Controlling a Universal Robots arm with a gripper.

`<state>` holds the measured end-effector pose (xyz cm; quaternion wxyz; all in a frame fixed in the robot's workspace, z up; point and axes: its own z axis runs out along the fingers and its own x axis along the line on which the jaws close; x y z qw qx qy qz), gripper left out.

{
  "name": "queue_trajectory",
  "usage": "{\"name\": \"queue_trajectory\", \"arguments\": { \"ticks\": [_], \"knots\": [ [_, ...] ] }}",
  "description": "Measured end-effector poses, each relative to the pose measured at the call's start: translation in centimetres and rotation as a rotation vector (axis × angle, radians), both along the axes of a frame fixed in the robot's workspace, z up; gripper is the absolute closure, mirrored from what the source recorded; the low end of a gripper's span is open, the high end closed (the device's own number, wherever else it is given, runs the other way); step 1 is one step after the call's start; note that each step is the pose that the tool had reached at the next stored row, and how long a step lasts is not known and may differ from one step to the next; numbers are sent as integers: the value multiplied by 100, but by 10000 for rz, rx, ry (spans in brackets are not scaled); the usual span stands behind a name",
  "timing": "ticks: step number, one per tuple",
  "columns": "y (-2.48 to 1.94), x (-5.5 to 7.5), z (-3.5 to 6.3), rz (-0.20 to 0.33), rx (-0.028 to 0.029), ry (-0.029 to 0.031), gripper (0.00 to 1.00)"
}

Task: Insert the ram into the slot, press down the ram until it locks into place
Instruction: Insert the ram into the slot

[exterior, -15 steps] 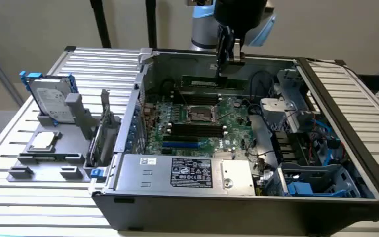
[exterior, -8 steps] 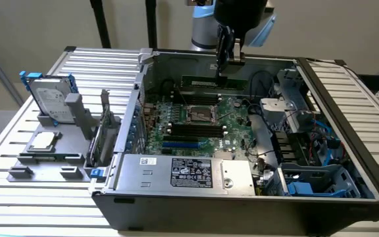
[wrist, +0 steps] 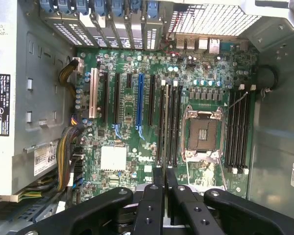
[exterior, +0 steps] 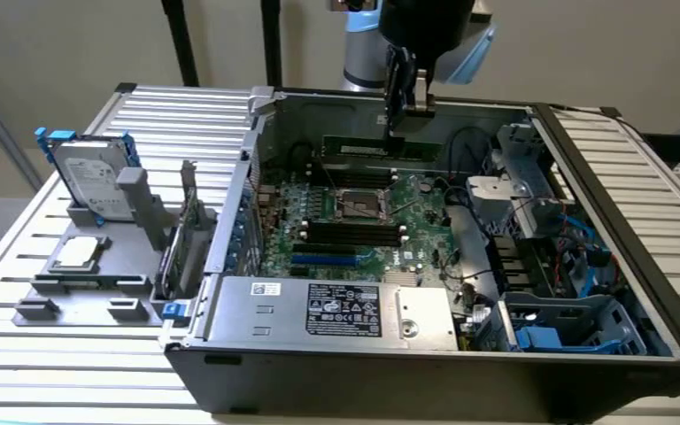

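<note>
Two rams, one CPU socket; one hard drive

The gripper holds the ram level and on edge over a slot at twelve o'clock of the silver socket; more black slots lie at six o'clock

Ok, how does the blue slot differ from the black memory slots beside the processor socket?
The blue slot is bright blue and shorter; the black memory slots are black and longer. The blue slot is single; the black memory slots sit close together in a group. All run parallel on the green board.
</note>
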<state>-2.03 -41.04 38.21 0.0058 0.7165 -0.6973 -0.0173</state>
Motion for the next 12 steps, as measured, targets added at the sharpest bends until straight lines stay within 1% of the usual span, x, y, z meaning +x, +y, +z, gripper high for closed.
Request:
{"name": "queue_trajectory", "arguments": {
  "ticks": [3,5,12],
  "knots": [
    [5,-117,-45,-14,0,-63,87],
    [18,-136,-80,-15,-1,-69,87],
    [56,-136,-208,-14,-2,-70,87]
  ]
}}
